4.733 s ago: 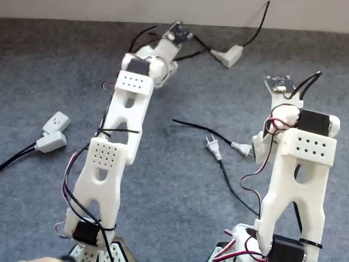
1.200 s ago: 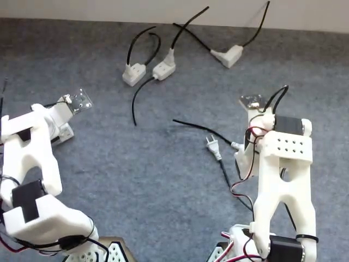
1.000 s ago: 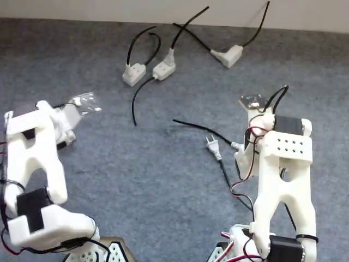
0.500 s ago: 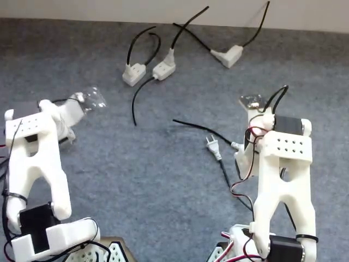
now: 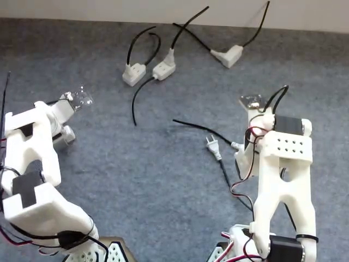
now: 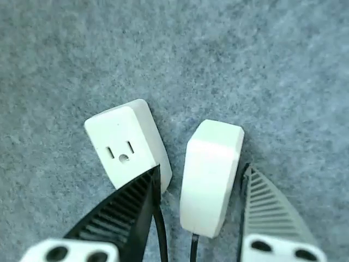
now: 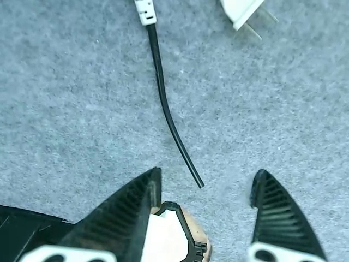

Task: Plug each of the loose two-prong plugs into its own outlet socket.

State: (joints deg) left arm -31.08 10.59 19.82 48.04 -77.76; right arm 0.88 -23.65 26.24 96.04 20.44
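Observation:
A white outlet socket (image 6: 125, 150) lies face up on the grey carpet, its slots showing. Beside it lies a white corded block (image 6: 210, 180). My left gripper (image 6: 202, 172) is open, with one finger on each side of that block and the black finger against the socket's edge. A loose two-prong plug (image 5: 212, 144) on a black cord (image 5: 193, 128) lies mid-carpet, just left of the right arm (image 5: 283, 158). My right gripper (image 7: 207, 176) is open above a cord end (image 7: 172, 120), holding nothing. A white pronged plug (image 7: 245, 12) lies beyond it.
Two more white socket blocks (image 5: 133, 73) (image 5: 163, 69) with black cords lie at the back centre. An angled white block (image 5: 229, 54) lies at the back right. Loose cords cross the carpet between them. The left arm (image 5: 32, 153) stands at the left edge.
Since 4.7 s ago the left arm has swung from the back-centre sockets to the left side. Over the last second its wrist wavered sideways there. The right arm stayed still.

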